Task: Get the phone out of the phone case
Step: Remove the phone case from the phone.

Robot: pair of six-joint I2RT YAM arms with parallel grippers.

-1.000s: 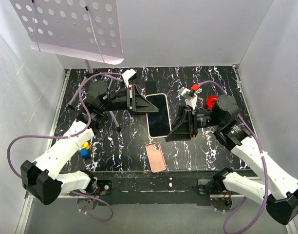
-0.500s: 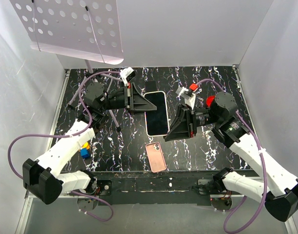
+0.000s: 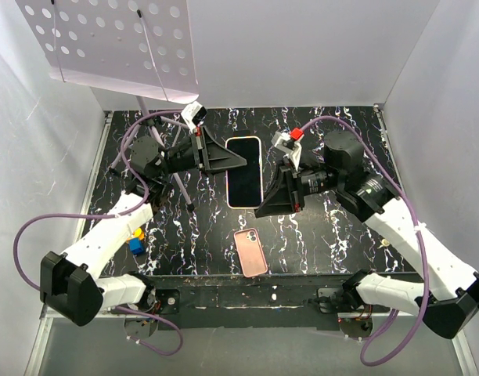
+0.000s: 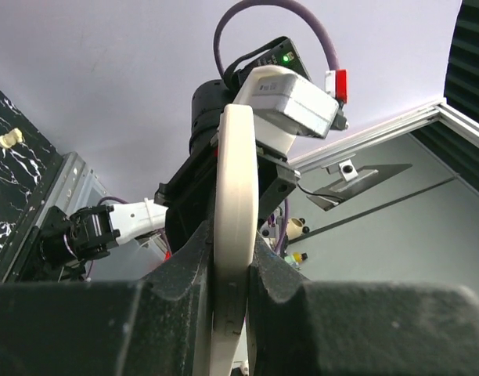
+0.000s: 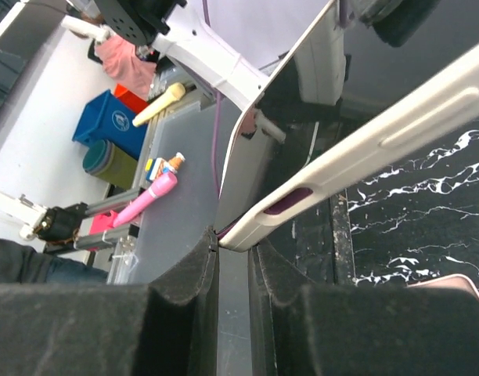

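— Where's the phone (image 3: pixel 244 171)?
— Between my two arms, over the middle of the bench (image 3: pixel 341 235). Dark screen faces the top camera, pale rim all round, long axis running away from my bases.

— State of the left jaws?
— Closed on the phone's left long edge. Left wrist view: the phone (image 4: pixel 233 235) stands edge-on, pinched between both fingers (image 4: pixel 185 274).

— Right jaws?
— Closed on the near right corner. Right wrist view: that rounded corner of the phone (image 5: pixel 365 149) sits in the slot between the fingers (image 5: pixel 185 290), with a side button visible farther along the rim.

— And the phone case (image 3: pixel 250 252)?
— Pale, round the phone and held with it by both arms. A separate pink thing is lying flat on the bench nearer my bases, well apart from the phone and touched by neither arm. Camera patch at its far end. The phone is still in its pale case. One pink corner (image 5: pixel 459 286) shows low in the right wrist view.

— Anything else down there?
— A small blue and yellow block (image 3: pixel 135 239) by the left arm.
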